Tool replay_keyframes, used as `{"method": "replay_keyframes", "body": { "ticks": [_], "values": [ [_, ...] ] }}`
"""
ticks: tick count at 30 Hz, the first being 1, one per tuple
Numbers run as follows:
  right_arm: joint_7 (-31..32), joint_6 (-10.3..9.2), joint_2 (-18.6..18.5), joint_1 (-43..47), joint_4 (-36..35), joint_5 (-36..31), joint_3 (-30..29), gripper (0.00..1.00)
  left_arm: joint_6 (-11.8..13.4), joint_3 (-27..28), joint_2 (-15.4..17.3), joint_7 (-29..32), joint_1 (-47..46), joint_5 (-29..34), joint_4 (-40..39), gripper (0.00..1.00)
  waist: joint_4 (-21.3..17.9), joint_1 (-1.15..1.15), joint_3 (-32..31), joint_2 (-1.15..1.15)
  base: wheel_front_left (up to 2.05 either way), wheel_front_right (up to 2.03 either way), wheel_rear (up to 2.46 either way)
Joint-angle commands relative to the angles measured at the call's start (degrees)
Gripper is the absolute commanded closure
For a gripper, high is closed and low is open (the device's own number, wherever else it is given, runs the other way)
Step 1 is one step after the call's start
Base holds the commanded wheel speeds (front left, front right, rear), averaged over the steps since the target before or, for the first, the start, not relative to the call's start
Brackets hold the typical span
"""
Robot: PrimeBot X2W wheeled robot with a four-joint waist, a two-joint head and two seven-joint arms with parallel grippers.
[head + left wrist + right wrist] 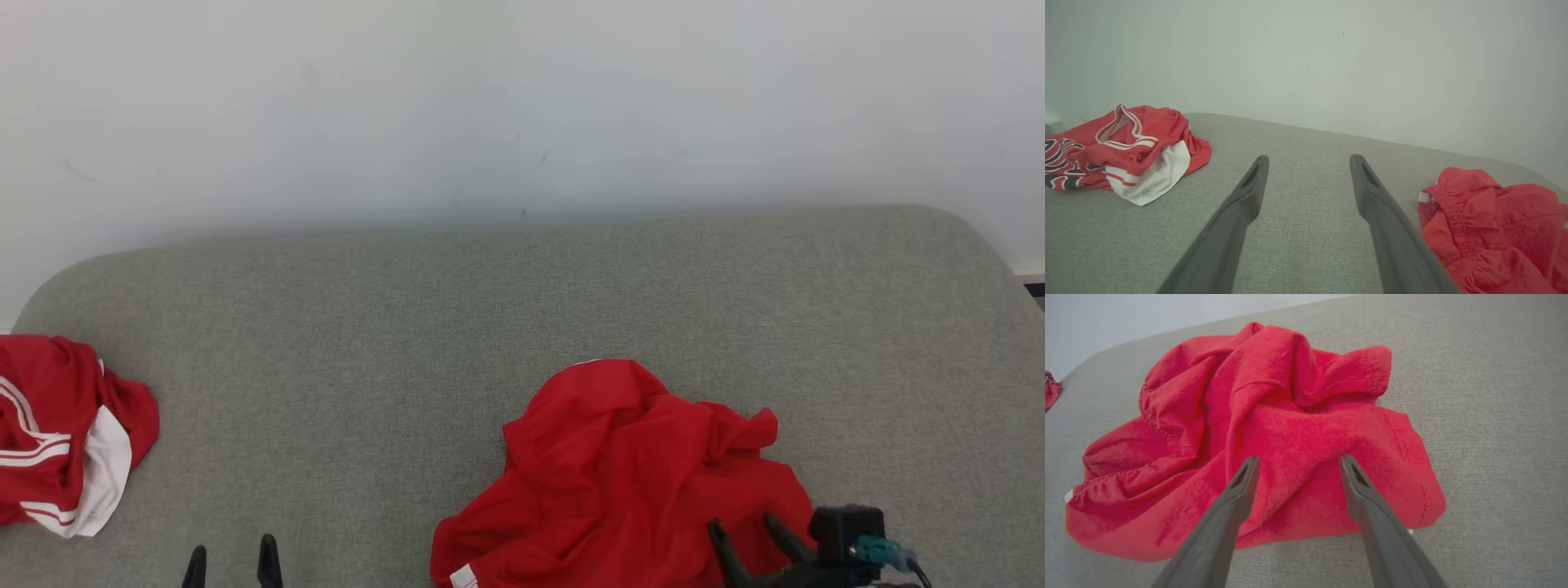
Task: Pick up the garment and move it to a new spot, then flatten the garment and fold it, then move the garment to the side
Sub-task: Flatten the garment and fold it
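A crumpled plain red garment (620,474) lies on the grey cushion (522,294), right of centre near the front. My right gripper (743,527) hovers open over its near right part; in the right wrist view the two dark fingers (1241,486) stand apart above the red garment (1265,433), holding nothing. My left gripper (233,559) shows at the lower left, open over bare cushion. In the left wrist view its fingers (1249,192) spread wide, with the red garment (1490,224) to their right.
A second bundle of red cloth with white stripes (57,433) lies at the cushion's left edge, also seen as the striped bundle (1131,155) in the left wrist view. A white wall (522,106) rises behind the cushion. Bare grey surface stretches between the two cloths.
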Motion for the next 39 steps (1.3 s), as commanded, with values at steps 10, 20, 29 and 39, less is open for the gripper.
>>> {"method": "replay_keyframes", "body": {
  "ticks": [10,20,29,39],
  "values": [
    [12.28,-0.13,0.32,-3.01,-0.66,-1.27,0.02,0.00,-0.98,-1.51,-0.11,-0.19,-0.76,3.72,4.97,0.00,2.00,0.00,1.28,0.00,0.00,0.00,0.00],
    [15.06,-0.13,0.39,-4.89,0.71,-1.50,-0.51,0.91,-1.89,-1.93,-0.11,-0.19,-1.97,4.28,7.21,0.00,3.28,0.00,2.48,0.00,0.00,0.00,0.00],
    [14.01,-0.13,0.38,-10.83,2.48,-2.26,-0.89,1.00,-2.13,-2.13,-0.12,-0.19,-3.31,3.87,8.04,0.00,4.70,0.00,3.88,0.00,0.00,0.00,0.00],
    [12.82,-0.13,0.36,-21.09,11.07,-2.69,-1.71,1.00,-2.37,-3.08,-0.12,-0.19,-4.64,3.67,8.83,0.00,7.73,0.00,5.59,0.00,0.00,0.00,0.00]
  ]
}}
